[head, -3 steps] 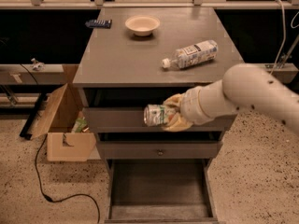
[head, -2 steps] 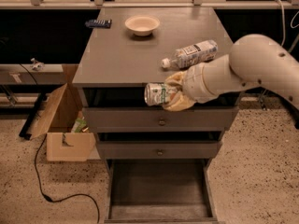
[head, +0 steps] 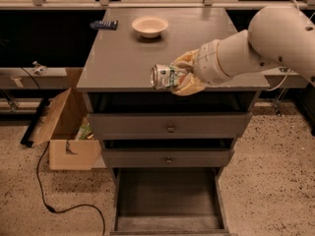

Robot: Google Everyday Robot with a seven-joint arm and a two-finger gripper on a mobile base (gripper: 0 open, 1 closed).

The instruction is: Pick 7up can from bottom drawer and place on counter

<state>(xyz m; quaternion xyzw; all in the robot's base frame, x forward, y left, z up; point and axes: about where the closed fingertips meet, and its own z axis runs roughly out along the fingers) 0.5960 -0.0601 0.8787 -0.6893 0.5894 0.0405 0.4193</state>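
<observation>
While the gripper (head: 183,78) hangs over the counter's (head: 123,58) front edge, clamped on the 7up can (head: 165,76) held sideways | bottom drawer (head: 167,195) stands open below | advice: carry the can inward, well short of the bowl (head: 150,26), lower until it touches, then release gently, or it may roll off.

We count one gripper (head: 181,78) over the front edge of one counter (head: 123,58), clamped on one can (head: 164,76). Beyond it are one bowl (head: 150,26) and one remote (head: 104,24). Below it are three drawers: top drawer (head: 147,124), middle drawer (head: 142,158), bottom drawer (head: 167,200). Lower and off to its side are one box (head: 64,139) and one cable (head: 49,208).
</observation>
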